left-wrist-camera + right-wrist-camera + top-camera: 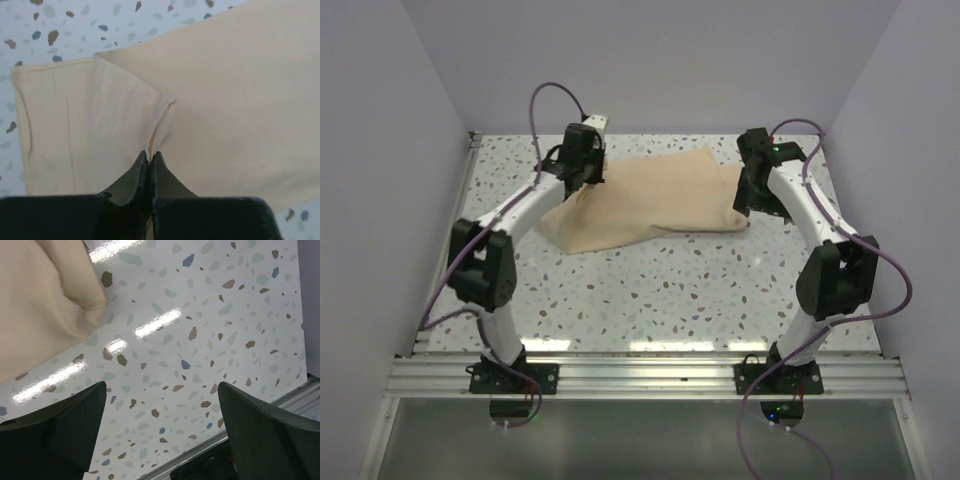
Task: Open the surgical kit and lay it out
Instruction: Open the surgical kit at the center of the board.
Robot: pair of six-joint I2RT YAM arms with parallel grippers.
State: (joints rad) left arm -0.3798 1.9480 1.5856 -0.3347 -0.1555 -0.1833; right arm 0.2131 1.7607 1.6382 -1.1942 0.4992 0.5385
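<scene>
The surgical kit's tan cloth wrap [650, 200] lies folded and rumpled across the far half of the table. No steel tray, scissors, forceps or tweezers show; they are hidden or out of view. My left gripper [583, 184] is at the wrap's left part, shut on a raised fold of the cloth [160, 107], with its fingertips [142, 162] pressed together. My right gripper [753, 208] hovers just off the wrap's right end, open and empty over bare table. In the right wrist view the wrap's rounded corner [45, 305] is at the upper left, apart from the fingers [75, 425].
The terrazzo table [650, 290] has a metal rail [650, 375] along its near edge. Pale walls enclose the far, left and right sides. The table's edge rail [225, 450] also shows in the right wrist view.
</scene>
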